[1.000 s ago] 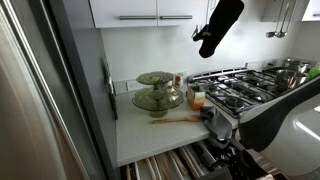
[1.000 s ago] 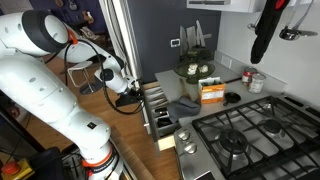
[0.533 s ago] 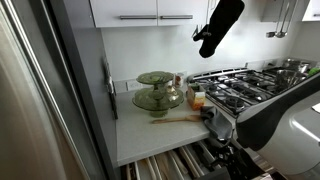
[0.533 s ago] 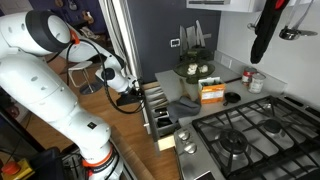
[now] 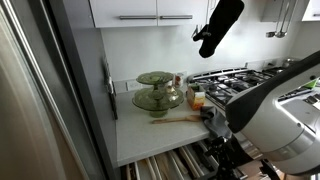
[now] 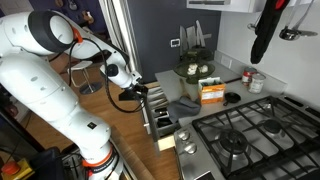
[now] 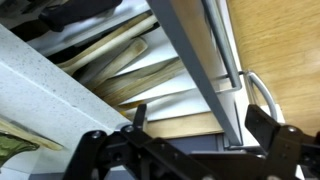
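Observation:
An open drawer (image 6: 157, 110) under the white counter holds several wooden utensils (image 7: 120, 65). Its front panel and curved metal handle (image 7: 262, 95) show in the wrist view. My gripper (image 7: 200, 128) is open and empty, with its fingers on either side of the drawer front close to the handle and not gripping it. In both exterior views the gripper (image 6: 138, 93) (image 5: 232, 158) is low at the drawer's outer end.
On the counter are a green glass tiered dish (image 5: 157, 92), a wooden spoon (image 5: 176, 120) and an orange box (image 6: 212, 93). A gas stove (image 6: 250, 135) is beside them. A black oven mitt (image 5: 218, 25) hangs above. A tall fridge (image 5: 40, 100) borders the counter.
The arm has shifted toward the drawer front, and more of it now fills the lower right of an exterior view. Drawer and counter items have not moved.

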You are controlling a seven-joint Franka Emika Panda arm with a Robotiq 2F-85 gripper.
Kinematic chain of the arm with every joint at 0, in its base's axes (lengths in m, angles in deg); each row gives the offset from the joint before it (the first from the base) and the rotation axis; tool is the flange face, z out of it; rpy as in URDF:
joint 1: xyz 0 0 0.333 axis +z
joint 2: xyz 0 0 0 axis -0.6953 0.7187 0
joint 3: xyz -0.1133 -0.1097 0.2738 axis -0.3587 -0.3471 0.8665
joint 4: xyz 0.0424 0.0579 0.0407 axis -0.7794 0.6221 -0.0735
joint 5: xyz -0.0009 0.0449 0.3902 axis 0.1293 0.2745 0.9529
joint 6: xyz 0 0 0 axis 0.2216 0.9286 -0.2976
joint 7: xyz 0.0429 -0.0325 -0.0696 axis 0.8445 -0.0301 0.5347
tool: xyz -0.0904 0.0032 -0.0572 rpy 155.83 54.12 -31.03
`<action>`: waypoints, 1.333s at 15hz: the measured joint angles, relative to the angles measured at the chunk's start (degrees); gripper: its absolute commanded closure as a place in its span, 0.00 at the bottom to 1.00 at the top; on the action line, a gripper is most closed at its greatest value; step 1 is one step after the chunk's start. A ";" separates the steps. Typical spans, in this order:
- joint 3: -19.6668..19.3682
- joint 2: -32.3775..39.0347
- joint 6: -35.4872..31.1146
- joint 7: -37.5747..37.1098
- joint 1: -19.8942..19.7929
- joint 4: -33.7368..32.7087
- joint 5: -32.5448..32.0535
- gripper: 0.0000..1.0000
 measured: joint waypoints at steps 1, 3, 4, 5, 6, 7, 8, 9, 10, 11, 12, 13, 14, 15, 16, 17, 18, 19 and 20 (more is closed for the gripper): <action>-0.78 0.48 -0.66 -3.27 -0.11 -0.74 -1.16 0.00; -1.70 1.64 -1.10 -12.14 -0.35 -1.68 -4.92 0.00; -2.04 2.29 -1.49 -16.52 -0.45 -1.99 -6.69 0.00; -2.35 2.96 -1.98 -20.93 -0.56 -2.27 -8.45 0.00; -2.68 3.67 -2.43 -25.28 -0.71 -2.50 -10.23 0.00; -3.02 4.37 -2.86 -29.57 -0.86 -2.67 -11.95 0.00; -3.41 4.96 -3.02 -33.81 -1.02 -2.76 -13.59 0.00; -3.84 5.33 -3.12 -37.95 -1.22 -2.78 -15.49 0.00; -4.30 5.41 -3.38 -42.14 -1.46 -2.79 -17.70 0.00; -4.72 5.37 -4.11 -46.35 -1.65 -2.79 -20.26 0.00; -5.07 5.28 -5.21 -50.51 -1.80 -2.77 -23.18 0.00; -5.37 5.16 -6.49 -52.02 -1.89 -3.11 -23.58 0.00; -5.70 4.94 -7.92 -52.01 -1.92 -3.61 -23.28 0.00; -5.99 4.62 -9.62 -52.01 -1.93 -4.18 -23.16 0.00; -6.23 4.34 -11.24 -51.86 -1.93 -4.73 -23.05 0.00; -6.32 4.15 -13.32 -51.32 -1.93 -5.29 -23.06 0.00; -6.34 4.06 -14.68 -50.89 -1.93 -5.76 -23.06 0.00; -6.34 4.04 -15.30 -50.69 -1.93 -6.03 -23.06 0.00; -6.34 4.04 -15.41 -50.63 -1.93 -6.11 -23.06 0.00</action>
